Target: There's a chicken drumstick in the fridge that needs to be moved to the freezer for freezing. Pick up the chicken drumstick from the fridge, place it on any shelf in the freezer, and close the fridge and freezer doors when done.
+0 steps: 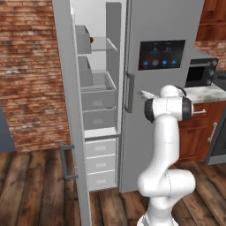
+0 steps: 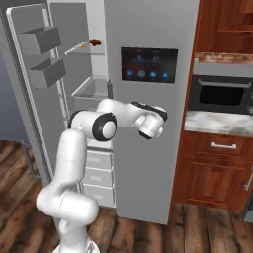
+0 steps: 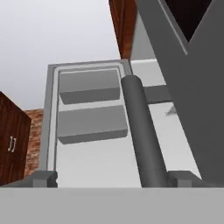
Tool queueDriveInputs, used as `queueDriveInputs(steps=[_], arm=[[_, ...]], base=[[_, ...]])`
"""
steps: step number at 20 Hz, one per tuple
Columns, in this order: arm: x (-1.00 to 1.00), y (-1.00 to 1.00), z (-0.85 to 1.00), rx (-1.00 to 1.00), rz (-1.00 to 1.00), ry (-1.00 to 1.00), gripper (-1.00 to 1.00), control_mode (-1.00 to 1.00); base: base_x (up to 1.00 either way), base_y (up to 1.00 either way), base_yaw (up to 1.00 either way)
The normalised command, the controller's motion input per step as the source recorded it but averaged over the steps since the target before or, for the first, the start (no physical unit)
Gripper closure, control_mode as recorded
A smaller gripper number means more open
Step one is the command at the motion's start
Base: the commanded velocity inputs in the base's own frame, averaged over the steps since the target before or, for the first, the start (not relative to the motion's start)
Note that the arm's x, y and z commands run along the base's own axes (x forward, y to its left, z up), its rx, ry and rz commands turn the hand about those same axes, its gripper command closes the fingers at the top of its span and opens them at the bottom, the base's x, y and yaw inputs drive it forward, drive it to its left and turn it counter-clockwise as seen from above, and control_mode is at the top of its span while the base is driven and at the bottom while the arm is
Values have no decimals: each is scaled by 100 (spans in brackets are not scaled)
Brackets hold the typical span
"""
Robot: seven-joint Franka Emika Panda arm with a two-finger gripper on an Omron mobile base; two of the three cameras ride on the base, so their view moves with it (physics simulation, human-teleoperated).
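Chicken drumstick (image 2: 95, 42) on upper freezer shelf (image 2: 79, 47), well above and left of claw (image 3: 111, 177); claw wide, empty, beside fridge door handle (image 3: 142, 135)

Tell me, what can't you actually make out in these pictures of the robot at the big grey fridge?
- Fridge interior: hidden behind its shut wide door in both base views.
- Chicken drumstick: on a high freezer shelf, too small for detail; in the left base view a door bin covers most of it.
- Gripper: in the right base view the arm's wrist covers the fingers.
- Top of the freezer: cut off by the upper edge in both base views.
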Motion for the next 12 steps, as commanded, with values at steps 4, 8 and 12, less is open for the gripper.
queueDriveInputs(steps=[4,8,12], arm=[[-77,-2,58,0,-6,-20,-100,-100],[-100,0,62,0,-16,-21,-100,-100],[-100,-6,35,0,-40,-12,-100,-100]], base=[[0,0,0],[0,0,0],[0,0,0]])
